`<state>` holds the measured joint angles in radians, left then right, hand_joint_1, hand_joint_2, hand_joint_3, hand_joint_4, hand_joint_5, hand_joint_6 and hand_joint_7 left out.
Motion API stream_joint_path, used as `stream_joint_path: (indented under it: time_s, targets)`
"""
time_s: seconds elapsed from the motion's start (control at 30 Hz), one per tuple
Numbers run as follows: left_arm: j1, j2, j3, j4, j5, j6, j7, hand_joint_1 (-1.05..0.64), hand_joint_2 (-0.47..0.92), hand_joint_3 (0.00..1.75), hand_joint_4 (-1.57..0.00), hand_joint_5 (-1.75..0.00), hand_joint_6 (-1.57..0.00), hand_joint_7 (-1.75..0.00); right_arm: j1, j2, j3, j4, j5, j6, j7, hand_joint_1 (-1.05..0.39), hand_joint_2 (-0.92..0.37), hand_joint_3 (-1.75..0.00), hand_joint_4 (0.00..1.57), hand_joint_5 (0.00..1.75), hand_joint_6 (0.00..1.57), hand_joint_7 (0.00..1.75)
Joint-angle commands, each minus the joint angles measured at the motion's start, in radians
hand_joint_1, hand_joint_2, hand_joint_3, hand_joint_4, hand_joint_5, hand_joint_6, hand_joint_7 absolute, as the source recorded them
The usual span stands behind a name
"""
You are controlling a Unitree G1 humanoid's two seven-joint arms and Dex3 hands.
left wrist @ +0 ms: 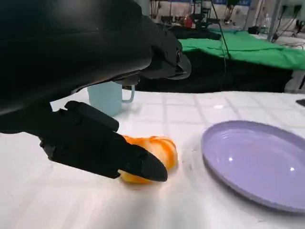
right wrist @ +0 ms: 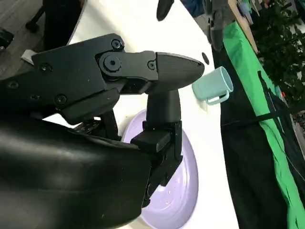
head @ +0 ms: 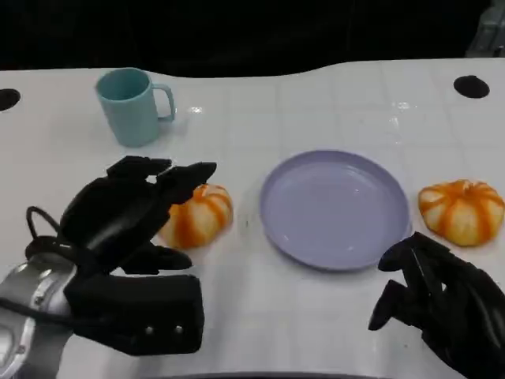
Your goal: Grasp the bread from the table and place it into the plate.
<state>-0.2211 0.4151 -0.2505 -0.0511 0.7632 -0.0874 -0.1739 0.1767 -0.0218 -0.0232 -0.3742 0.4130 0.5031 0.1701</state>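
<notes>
While the left hand [head: 130, 217] spreads open around the bread [head: 197, 215] beside the plate [head: 335, 209], the right hand [head: 442, 300] hovers nearly closed, empty

Black right hand [right wrist: 119, 124], purple plate [right wrist: 183, 191] beneath, teal mug [right wrist: 213, 85] beyond

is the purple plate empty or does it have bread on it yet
Empty: the plate shows bare purple surface, and both breads lie on the table beside it.

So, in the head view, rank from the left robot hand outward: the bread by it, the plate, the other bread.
From the left robot hand:
1. Bread by it, under its fingertips.
2. Plate, at the centre.
3. Other bread, far right.
</notes>
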Motion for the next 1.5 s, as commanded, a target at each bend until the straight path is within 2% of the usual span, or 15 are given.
stream_joint_path:
  time_s: [0.03,0.23,0.37,0.57,0.8,1.03,1.23,1.33,1.37,1.4,1.47,1.5]
  targets:
    - [-0.058,0.009,-0.047,0.070,0.072,0.017,0.025,-0.35,0.74,0.00,0.00,-0.23,-0.20,0.00,0.011,-0.010,-0.012,-0.021,0.005,0.002,-0.004,-0.43,-0.92,-0.41,0.60,1.75,0.50,1.60]
    - [-0.105,-0.003,-0.086,0.148,0.102,0.036,0.032,-0.35,0.75,0.00,0.00,-0.22,-0.19,0.00,0.015,-0.012,-0.010,-0.027,0.003,0.006,-0.009,-0.43,-0.92,-0.40,0.60,1.75,0.50,1.60]
    - [-0.246,-0.069,-0.171,0.455,0.133,0.042,0.075,-0.32,0.75,0.01,0.00,-0.18,-0.20,0.00,0.022,-0.024,-0.009,-0.027,0.004,0.002,0.007,-0.43,-0.92,-0.43,0.60,1.75,0.48,1.60]
    - [-0.365,-0.142,-0.232,0.706,0.140,0.072,0.150,-0.33,0.76,0.00,0.00,-0.13,-0.19,-0.01,0.026,-0.023,-0.011,-0.033,0.007,0.010,0.005,-0.44,-0.92,-0.44,0.60,1.75,0.48,1.61]
    - [-0.523,-0.248,-0.282,1.043,0.118,0.085,0.272,-0.37,0.74,0.00,-0.03,-0.15,-0.20,0.00,0.038,-0.024,-0.016,-0.033,0.012,0.000,0.016,-0.43,-0.92,-0.44,0.60,1.75,0.48,1.60]
    - [-0.601,-0.299,-0.306,1.210,0.088,0.071,0.347,-0.40,0.76,0.00,0.00,-0.16,-0.17,0.00,0.049,-0.024,-0.017,-0.037,0.013,-0.008,0.021,-0.44,-0.92,-0.44,0.62,1.75,0.49,1.59]
    - [-0.650,-0.323,-0.313,1.286,0.057,0.068,0.344,-0.38,0.79,0.01,-0.02,-0.19,-0.19,-0.01,0.056,-0.028,-0.017,-0.041,0.012,-0.014,0.032,-0.44,-0.92,-0.44,0.61,1.75,0.49,1.57]
    - [-0.660,-0.321,-0.300,1.306,0.024,0.033,0.335,-0.30,0.83,0.02,-0.13,-0.22,-0.26,-0.03,0.058,-0.025,-0.017,-0.043,0.012,-0.012,0.030,-0.43,-0.92,-0.45,0.62,1.75,0.50,1.57]
    - [-0.661,-0.318,-0.293,1.310,0.010,0.016,0.337,-0.24,0.88,0.02,-0.36,-0.27,-0.48,-0.06,0.057,-0.023,-0.018,-0.045,0.014,-0.008,0.028,-0.43,-0.92,-0.45,0.62,1.75,0.50,1.56]
    - [-0.662,-0.316,-0.288,1.314,0.000,0.003,0.338,-0.21,0.90,0.02,-0.45,-0.26,-0.56,-0.05,0.057,-0.022,-0.018,-0.046,0.016,-0.006,0.026,-0.43,-0.92,-0.45,0.62,1.75,0.50,1.56]
    - [-0.664,-0.315,-0.289,1.320,-0.010,-0.007,0.340,-0.20,0.92,0.02,-0.53,-0.24,-0.64,-0.03,0.058,-0.021,-0.018,-0.047,0.017,-0.004,0.025,-0.43,-0.92,-0.45,0.62,1.75,0.50,1.56]
    - [-0.659,-0.309,-0.291,1.324,-0.009,-0.026,0.366,-0.22,0.92,0.02,-0.63,-0.49,-0.73,-0.12,0.057,-0.022,-0.016,-0.051,0.014,0.001,0.021,-0.43,-0.92,-0.45,0.62,1.75,0.50,1.56]
